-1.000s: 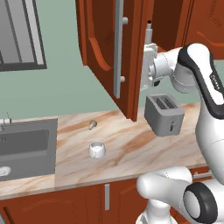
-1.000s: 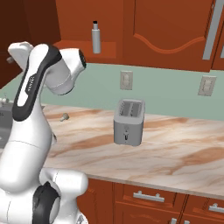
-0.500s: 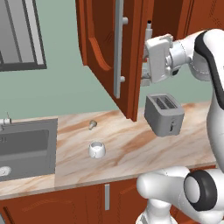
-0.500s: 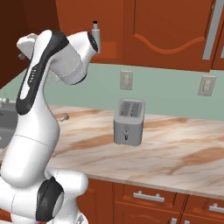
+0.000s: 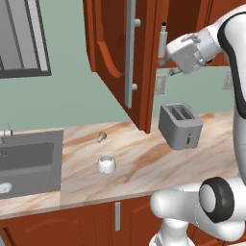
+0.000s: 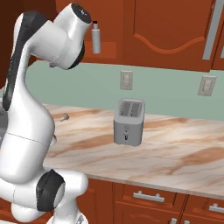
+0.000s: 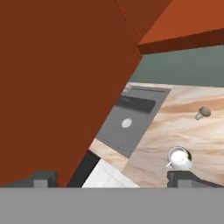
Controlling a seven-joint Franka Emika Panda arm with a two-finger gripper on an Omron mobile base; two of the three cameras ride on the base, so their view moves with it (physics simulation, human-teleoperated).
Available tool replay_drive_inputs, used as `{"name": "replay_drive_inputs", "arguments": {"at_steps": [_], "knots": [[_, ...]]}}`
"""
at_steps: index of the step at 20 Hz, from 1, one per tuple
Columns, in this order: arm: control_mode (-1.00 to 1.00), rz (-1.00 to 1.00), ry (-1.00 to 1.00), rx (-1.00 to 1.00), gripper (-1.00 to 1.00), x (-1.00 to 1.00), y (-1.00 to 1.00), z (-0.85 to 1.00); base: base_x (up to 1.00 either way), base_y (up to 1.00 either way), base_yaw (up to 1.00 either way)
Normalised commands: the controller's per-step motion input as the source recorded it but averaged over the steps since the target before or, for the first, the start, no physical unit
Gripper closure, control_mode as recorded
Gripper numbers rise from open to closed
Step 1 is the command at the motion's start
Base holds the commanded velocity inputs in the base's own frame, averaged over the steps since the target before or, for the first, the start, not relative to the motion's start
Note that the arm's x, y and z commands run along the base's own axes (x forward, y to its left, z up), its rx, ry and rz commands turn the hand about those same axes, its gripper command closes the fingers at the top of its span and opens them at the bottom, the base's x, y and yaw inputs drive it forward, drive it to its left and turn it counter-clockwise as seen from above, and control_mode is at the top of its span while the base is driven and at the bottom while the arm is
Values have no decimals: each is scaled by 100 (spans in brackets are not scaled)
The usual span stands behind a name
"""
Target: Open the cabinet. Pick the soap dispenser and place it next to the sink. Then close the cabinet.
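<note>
**Door open, dispenser not yet in hand**

You have the reddish-brown wooden cabinet (image 5: 115,62) swung open, its arched panel and long silver bar handle (image 5: 129,53) facing the room, so the shelf is reachable. The slim grey-silver soap dispenser (image 6: 96,38) with its black pump stands upright on that shelf. Your two-finger gripper (image 7: 111,177) hangs just beside it, jaws spread wide and empty, angled down past the door toward the grey recessed sink (image 5: 29,161). On the veined marble counter (image 5: 139,158) sit a boxy grey toaster (image 5: 180,126) and a squat white cup (image 5: 106,164).
</note>
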Motion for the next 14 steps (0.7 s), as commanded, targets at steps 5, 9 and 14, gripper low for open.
{"name": "replay_drive_inputs", "arguments": {"at_steps": [5, 9, 14], "knots": [[-100, -15, -32, -36, -100, 12, -23, 0, 0, 0, 0], [-100, -26, -10, -24, -100, 27, -18, 6, 0, 0, 0], [-100, -28, 0, -9, -100, 37, -25, 4, 0, 0, 0]]}}
